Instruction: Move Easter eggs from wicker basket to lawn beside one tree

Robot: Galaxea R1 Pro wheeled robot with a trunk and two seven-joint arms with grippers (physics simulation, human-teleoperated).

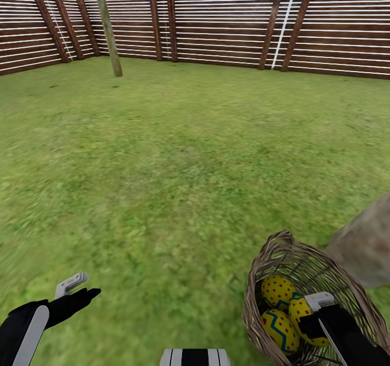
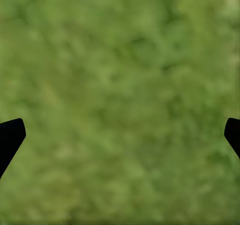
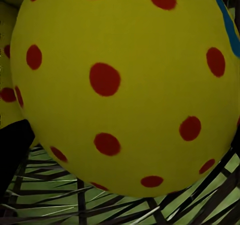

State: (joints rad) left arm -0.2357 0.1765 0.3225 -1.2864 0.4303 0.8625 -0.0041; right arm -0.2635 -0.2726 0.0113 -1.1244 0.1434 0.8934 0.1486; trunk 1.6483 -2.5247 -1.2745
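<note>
- Easter eggs, three small yellow ones with red dots and blue-green zigzags [image 1: 279,314], sit together in the bottom of the round brown woven wicker basket [image 1: 271,257], low at the right of the head view, all still inside!
- Right tool [image 1: 313,322] is down in the basket, right on the nearest egg [image 3: 125,85], which looms huge in the right wrist view; one dark fingertip [image 3: 12,150] shows beside it, but whether the tool has closed on the egg I cannot tell.
- Left tool [image 1: 76,293] hangs over bare green lawn [image 1: 179,154], fingers spread wide, holding nothing.
- Risk now: a smooth round egg could squirt out of a partial pinch, or a lift could catch the wicker rim and tip the light basket.
- Neighbouring eggs crowd the target, so a finger may nudge them instead.
- Just beside the basket rises a thick pale grey-brown trunk [image 1: 363,246], a handy tree, yet close enough to hamper the arm.
- Far off, a thin leaning trunk [image 1: 108,30] and a brown slatted fence [image 1: 227,24].
</note>
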